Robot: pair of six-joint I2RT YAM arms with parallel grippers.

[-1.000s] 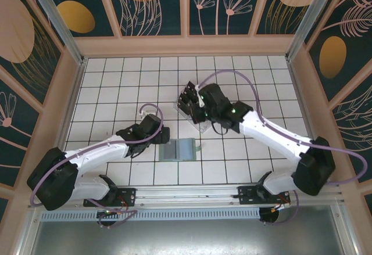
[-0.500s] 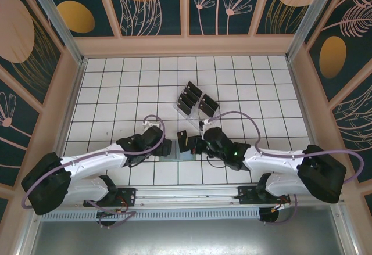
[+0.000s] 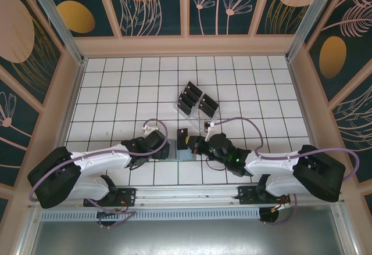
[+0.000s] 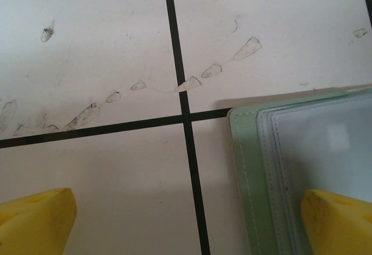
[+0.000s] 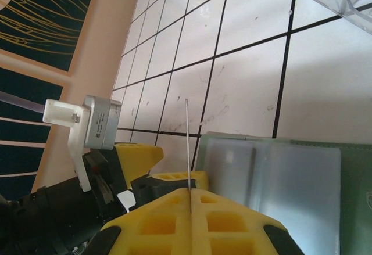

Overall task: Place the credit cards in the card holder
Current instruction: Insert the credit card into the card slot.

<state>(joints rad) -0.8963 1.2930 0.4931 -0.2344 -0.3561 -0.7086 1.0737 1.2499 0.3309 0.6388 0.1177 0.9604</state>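
Showed a white grid-tiled table [image 3: 116, 92] spread out on every side of the card holder [image 3: 178, 153], boxed in by peach-framed walls with dark floral panels. Showed two white arms angled in toward the card holder from the near edge, one on each side of it. Found a clear acrylic rack [image 3: 203, 112] well beyond the card holder on its far side, with several dark credit cards [image 3: 187, 99] standing tilted in its slots.

Showed the card holder itself as a sage-green bifold wallet near the front middle of the grid, lying open and flat with pale clear pockets facing up.

Found the left gripper [image 3: 164, 148] at the card holder's left edge, jaws spread wide and holding nothing. Caught, from the left wrist, one yellow fingertip [image 4: 337, 220] over the holder's clear pocket and the other over bare tile beside the holder's stitched edge.

Found the right gripper [image 3: 196, 144] at the card holder's right side, yellow jaws pinched tight on a single credit card [image 3: 183, 138]. Saw that thin card edge-on from the right wrist, poking out past the fingertips above the holder's far pocket edge. Could not tell whether it touched the pocket.
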